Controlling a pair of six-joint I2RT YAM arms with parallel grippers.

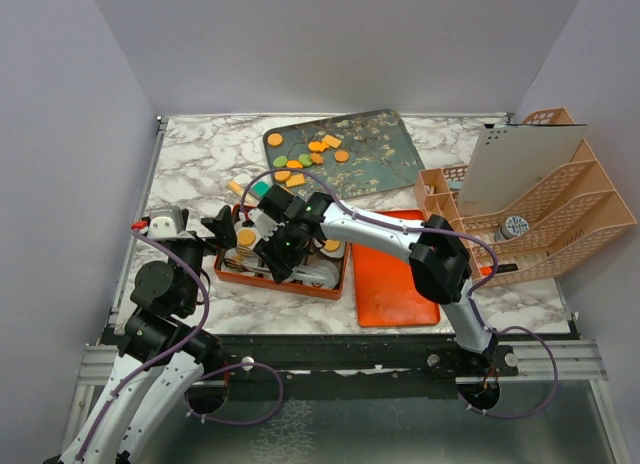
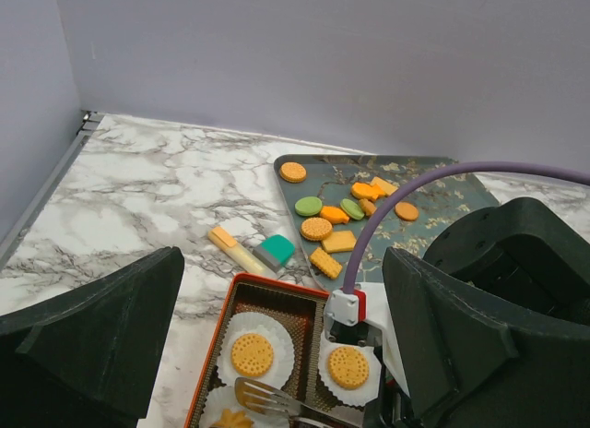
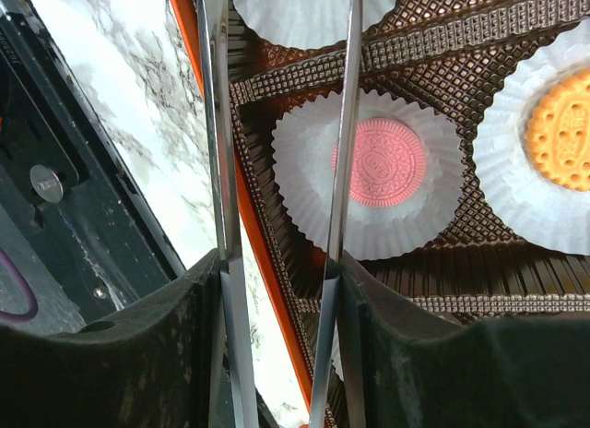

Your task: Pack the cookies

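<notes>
Loose cookies (image 1: 310, 154) (image 2: 336, 216), orange rounds and squares plus green ovals, lie on a dark floral tray (image 1: 385, 169). An orange tin (image 1: 280, 281) (image 2: 207, 354) holds white paper cups; three round orange cookies (image 2: 252, 354) (image 2: 348, 367) sit in cups. My right gripper (image 1: 283, 246) (image 3: 281, 267) hangs over the tin, half open on metal tongs (image 3: 346, 124) (image 2: 267, 398). The tong blades stand apart with nothing between them. A pink cookie (image 3: 378, 162) lies in a cup under one blade. My left gripper (image 1: 215, 226) (image 2: 283, 262) is open and holds nothing, left of the tin.
The tin's orange lid (image 1: 395, 284) lies right of the tin. A peach file rack (image 1: 530, 204) stands at the right edge. A teal block (image 2: 275, 251) and a yellow stick (image 2: 235, 251) lie on the marble between tin and tray. Walls close the back and sides.
</notes>
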